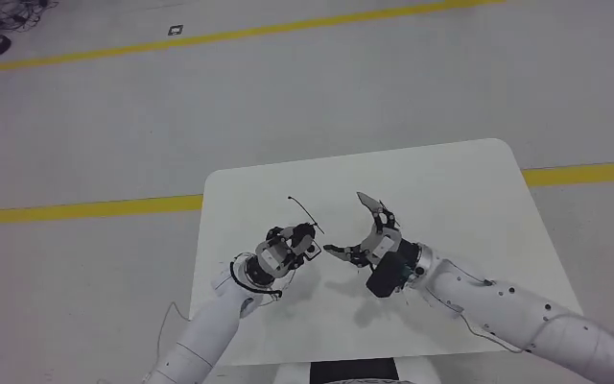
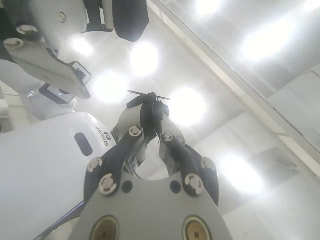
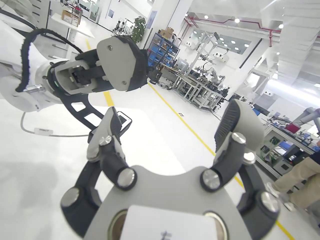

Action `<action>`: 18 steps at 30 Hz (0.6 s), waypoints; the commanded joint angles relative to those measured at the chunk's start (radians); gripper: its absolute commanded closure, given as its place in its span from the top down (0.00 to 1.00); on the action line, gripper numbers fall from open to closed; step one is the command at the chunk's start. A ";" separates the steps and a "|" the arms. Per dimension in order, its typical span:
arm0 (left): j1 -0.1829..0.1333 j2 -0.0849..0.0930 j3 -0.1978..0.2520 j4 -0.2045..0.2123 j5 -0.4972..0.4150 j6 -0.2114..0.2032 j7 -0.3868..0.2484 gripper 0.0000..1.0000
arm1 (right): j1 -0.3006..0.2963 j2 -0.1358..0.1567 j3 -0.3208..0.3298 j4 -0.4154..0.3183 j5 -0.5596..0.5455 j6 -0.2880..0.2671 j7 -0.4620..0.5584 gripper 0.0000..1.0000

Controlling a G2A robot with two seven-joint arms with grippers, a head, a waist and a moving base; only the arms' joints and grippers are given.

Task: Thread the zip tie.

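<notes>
The left gripper [image 2: 152,108] is shut tight on a thin black zip tie [image 2: 152,95], and the right gripper [image 3: 170,116] hangs just beside it, fingers spread wide.

Bright overhead lamps [image 2: 143,56] glare; shadows fall soft.

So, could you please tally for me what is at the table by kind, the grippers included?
Zip tie: 1, black, thin.
Grippers: 2, the left gripper shut on the zip tie and the right gripper open beside it.
Table: 1, white.
Total: 4.
</notes>
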 commanded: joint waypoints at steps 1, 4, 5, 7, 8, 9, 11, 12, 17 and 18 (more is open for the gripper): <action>0.000 0.000 0.000 0.000 0.000 0.000 0.000 0.00 | -0.003 -0.009 0.008 -0.003 -0.001 -0.012 0.003 0.46; 0.000 0.000 0.000 0.000 0.000 0.000 0.000 0.00 | -0.007 -0.021 0.019 0.001 -0.006 -0.030 0.005 0.42; 0.000 0.000 0.000 0.000 0.000 0.000 0.000 0.00 | -0.009 -0.025 0.022 0.003 -0.007 -0.035 0.004 0.41; 0.000 0.000 0.000 0.000 0.000 0.000 0.000 0.00 | -0.013 -0.034 0.030 0.007 -0.006 -0.048 0.002 0.40; 0.000 0.000 0.000 0.000 0.000 0.000 0.000 0.00 | -0.014 -0.037 0.033 0.009 -0.006 -0.053 0.002 0.39; 0.000 0.000 0.000 0.000 0.000 0.000 0.000 0.00 | -0.016 -0.041 0.036 0.010 -0.007 -0.058 0.001 0.38; 0.000 0.000 0.000 0.000 0.000 0.000 0.000 0.00 | -0.021 -0.049 0.044 0.012 -0.006 -0.069 -0.002 0.36; 0.000 0.000 0.000 0.000 0.000 0.000 0.000 0.00 | -0.023 -0.052 0.048 0.013 -0.005 -0.074 -0.003 0.35; 0.000 0.000 0.000 0.000 0.000 0.000 0.000 0.00 | -0.036 -0.069 0.067 0.018 0.014 -0.119 -0.017 0.33; 0.000 0.000 0.000 0.000 0.000 0.000 0.000 0.00 | -0.039 -0.072 0.070 0.020 0.020 -0.130 -0.020 0.33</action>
